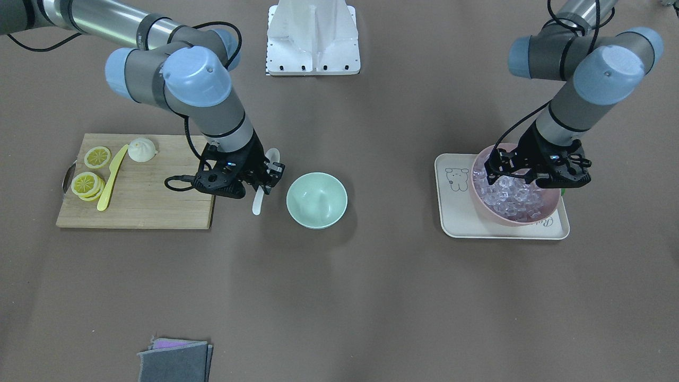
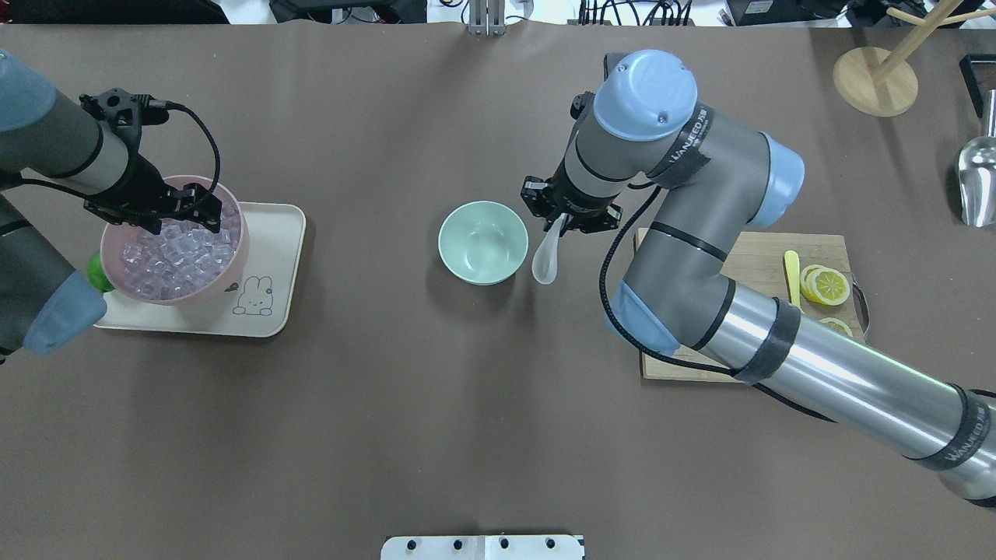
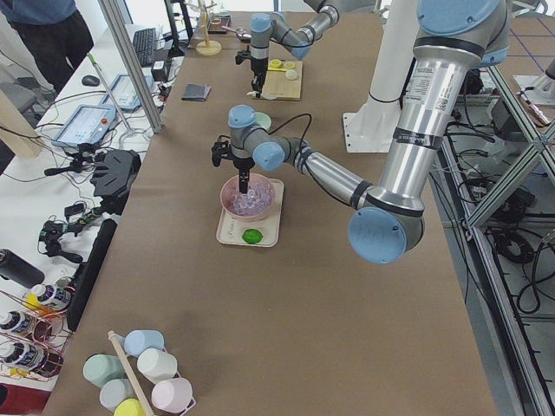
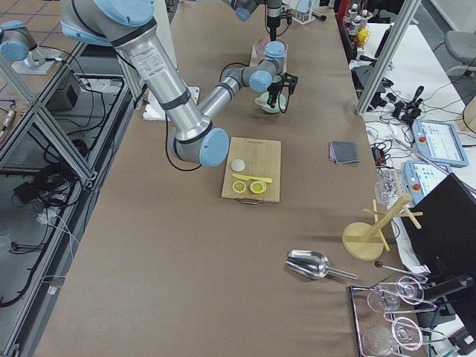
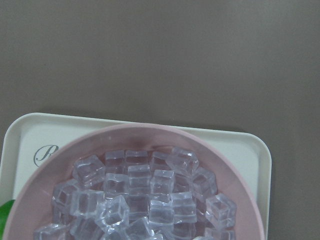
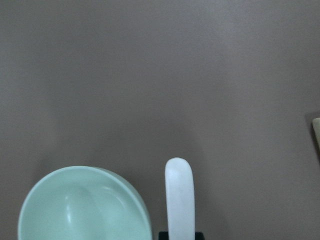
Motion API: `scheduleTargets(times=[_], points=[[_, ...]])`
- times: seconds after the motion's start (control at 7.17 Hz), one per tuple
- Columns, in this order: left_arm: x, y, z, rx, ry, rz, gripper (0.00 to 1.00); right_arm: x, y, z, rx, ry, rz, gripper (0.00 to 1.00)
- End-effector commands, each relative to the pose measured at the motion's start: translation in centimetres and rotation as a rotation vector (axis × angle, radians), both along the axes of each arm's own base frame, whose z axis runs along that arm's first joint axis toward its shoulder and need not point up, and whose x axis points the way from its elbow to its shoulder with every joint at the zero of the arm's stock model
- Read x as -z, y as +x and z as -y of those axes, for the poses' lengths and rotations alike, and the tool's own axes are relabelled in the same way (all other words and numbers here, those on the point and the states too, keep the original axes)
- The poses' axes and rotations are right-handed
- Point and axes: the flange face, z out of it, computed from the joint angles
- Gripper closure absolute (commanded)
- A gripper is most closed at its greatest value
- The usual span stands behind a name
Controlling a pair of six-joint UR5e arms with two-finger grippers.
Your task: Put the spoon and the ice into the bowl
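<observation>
My right gripper is shut on the white spoon, which hangs just beside the mint-green bowl. The spoon's head points toward the robot, and its handle sticks out next to the bowl in the right wrist view. The bowl holds nothing. My left gripper reaches down over the pink bowl full of ice cubes. Its jaws look spread and hold nothing. The ice shows in the lower part of the left wrist view.
The pink bowl stands on a cream tray with a green object at its edge. A wooden cutting board holds a yellow knife, lemon slices and a bun. A grey cloth lies at the table's far edge.
</observation>
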Motion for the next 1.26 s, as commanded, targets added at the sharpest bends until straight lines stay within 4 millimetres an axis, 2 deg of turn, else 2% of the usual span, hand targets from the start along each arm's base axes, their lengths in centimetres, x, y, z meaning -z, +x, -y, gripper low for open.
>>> scheduleTargets(times=[0.0, 0.14, 0.28, 0.42, 0.7, 0.84, 0.98, 1.12], points=[[-0.5, 1.0, -0.5, -0.016, -0.003, 0.01, 0.37, 3.3, -3.2, 0.0, -0.046, -0.001, 0.004, 1.0], [-0.7, 1.1, -0.4, -0.02, -0.003, 0.013, 0.4, 4.1, -5.1, 0.1, -0.08, -0.002, 0.0, 1.0], [-1.4, 0.9, -0.7, -0.022, -0.01, 0.021, 0.46, 4.0, -6.4, -0.5, -0.094, 0.0, 0.018, 1.0], [-1.6, 0.8, -0.7, -0.022, -0.013, 0.023, 0.55, 4.0, -7.2, -1.1, -0.102, -0.003, 0.021, 1.0], [-2.4, 0.5, -1.2, -0.023, -0.023, 0.03, 0.56, 3.8, -7.9, -1.7, -0.105, 0.001, 0.014, 1.0], [-2.3, 0.4, -1.2, -0.022, -0.02, 0.029, 0.62, 3.9, -8.2, -2.0, -0.106, 0.004, 0.013, 1.0], [-2.4, 0.2, -1.4, -0.019, -0.022, 0.03, 0.76, 3.8, -8.4, -2.2, -0.12, 0.004, 0.01, 1.0], [-2.4, 0.1, -1.7, -0.02, -0.022, 0.029, 1.0, 4.1, -8.5, -2.3, -0.121, 0.009, 0.02, 1.0]])
